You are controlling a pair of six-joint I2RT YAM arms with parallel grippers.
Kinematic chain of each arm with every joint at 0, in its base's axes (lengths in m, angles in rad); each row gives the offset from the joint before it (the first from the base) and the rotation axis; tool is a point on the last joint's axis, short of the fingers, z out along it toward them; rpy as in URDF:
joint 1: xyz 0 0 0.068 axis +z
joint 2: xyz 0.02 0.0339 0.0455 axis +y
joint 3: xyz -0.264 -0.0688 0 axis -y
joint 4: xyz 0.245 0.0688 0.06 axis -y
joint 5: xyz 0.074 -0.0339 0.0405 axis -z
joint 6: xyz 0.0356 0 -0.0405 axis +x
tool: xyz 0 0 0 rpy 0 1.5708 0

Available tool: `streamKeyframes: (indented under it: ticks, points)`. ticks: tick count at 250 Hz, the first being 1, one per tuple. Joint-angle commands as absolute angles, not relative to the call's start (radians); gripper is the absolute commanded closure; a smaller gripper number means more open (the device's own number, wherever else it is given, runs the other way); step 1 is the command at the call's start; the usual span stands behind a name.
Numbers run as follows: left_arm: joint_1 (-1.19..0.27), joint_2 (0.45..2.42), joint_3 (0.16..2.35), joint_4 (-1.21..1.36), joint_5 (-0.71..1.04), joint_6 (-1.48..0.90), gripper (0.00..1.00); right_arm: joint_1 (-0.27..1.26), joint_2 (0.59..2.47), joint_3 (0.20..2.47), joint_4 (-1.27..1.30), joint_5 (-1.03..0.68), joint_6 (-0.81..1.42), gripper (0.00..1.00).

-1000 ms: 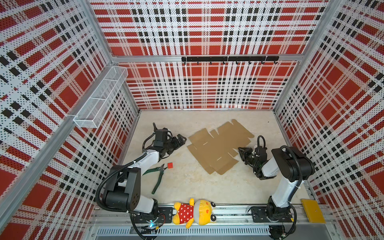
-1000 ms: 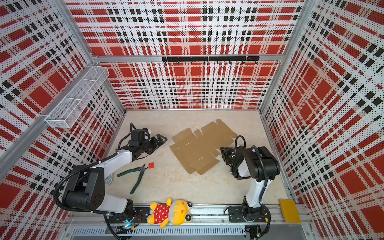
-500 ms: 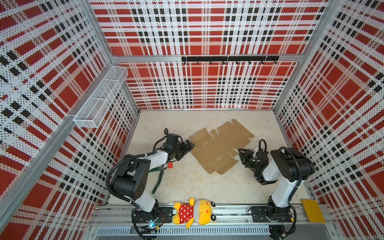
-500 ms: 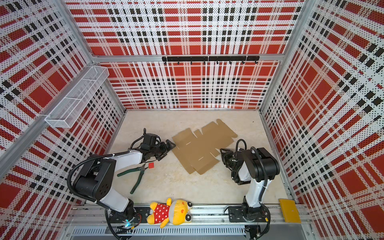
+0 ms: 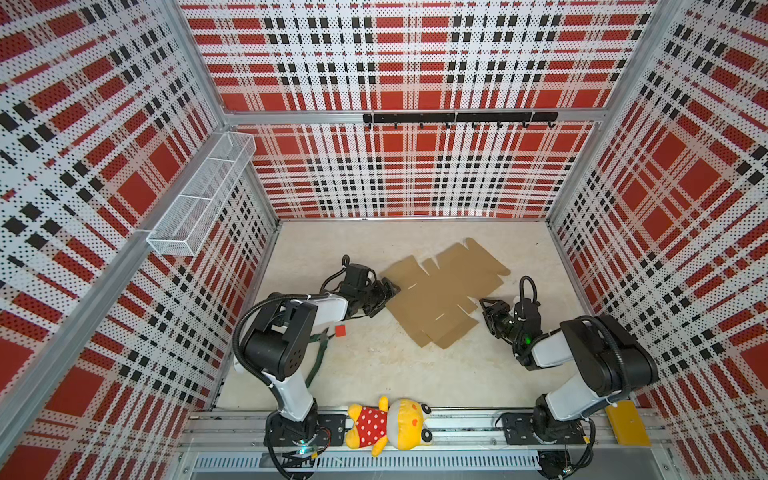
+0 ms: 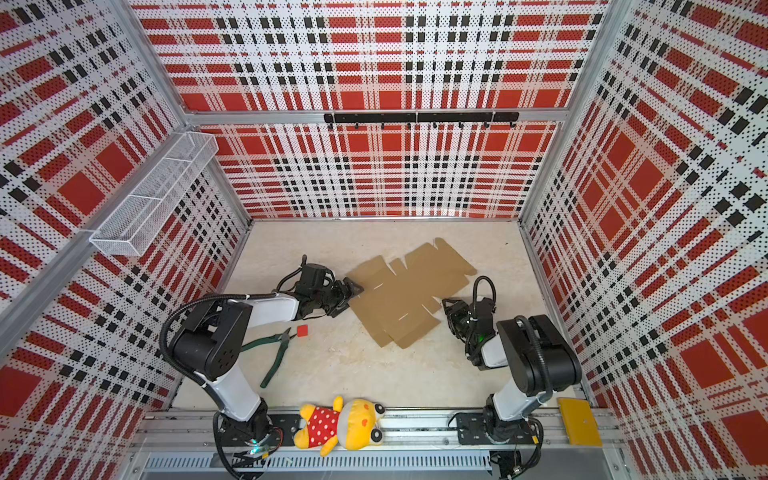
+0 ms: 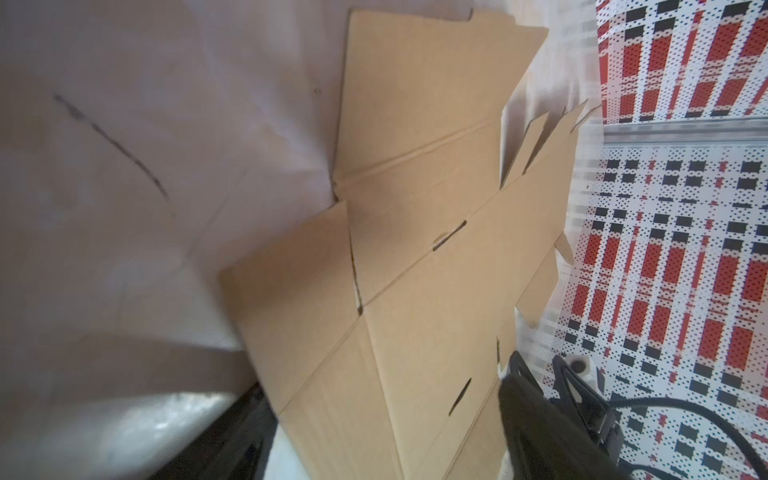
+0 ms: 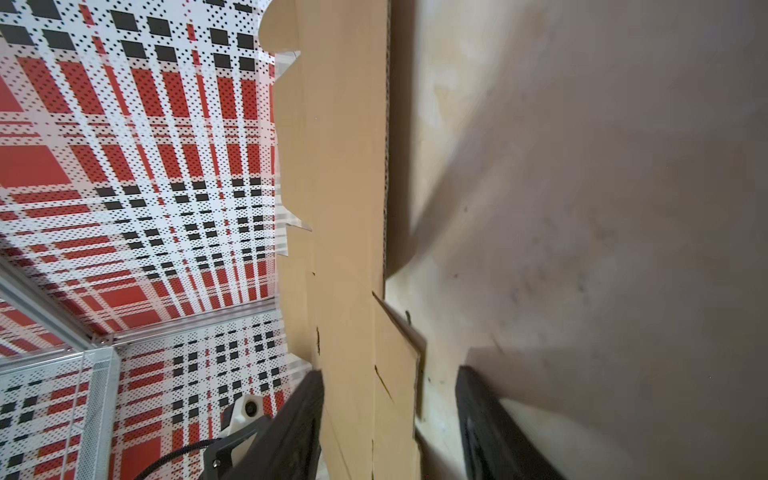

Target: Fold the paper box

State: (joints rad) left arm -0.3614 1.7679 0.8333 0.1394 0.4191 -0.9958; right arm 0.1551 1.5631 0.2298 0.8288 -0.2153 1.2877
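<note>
The paper box (image 5: 444,297) lies flat on the surface (image 5: 395,374); left gripper (image 5: 385,295) and right gripper (image 5: 490,311) flank opposite edges, both wide, nothing clamped, seemingly to raise flaps.

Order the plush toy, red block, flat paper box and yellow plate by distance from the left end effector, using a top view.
1. flat paper box: just beside the left end effector.
2. red block: left, mid-table.
3. plush toy: front rail, centre.
4. yellow plate: front-right corner.
</note>
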Motion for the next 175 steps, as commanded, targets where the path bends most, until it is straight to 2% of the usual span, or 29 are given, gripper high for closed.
streamKeyframes:
  ticks: [1,61,85,126,175]
  points:
    - [-0.376,1.816,0.822,0.049,0.398,-1.035,0.16,0.150,1.472,0.249,0.561,-0.159,1.207,0.41]
    - [-0.396,1.827,0.872,0.070,0.427,-1.040,0.22,0.159,1.218,0.369,0.153,-0.076,0.982,0.32]
    - [-0.409,1.842,0.883,0.089,0.443,-1.049,0.24,0.176,1.183,0.410,0.096,-0.066,0.898,0.30]
    - [-0.408,1.829,0.879,0.086,0.435,-1.042,0.27,0.224,1.276,0.499,0.125,-0.177,0.845,0.32]
    - [-0.410,1.843,0.900,0.103,0.459,-1.045,0.29,0.315,1.494,0.632,0.171,-0.271,0.808,0.34]
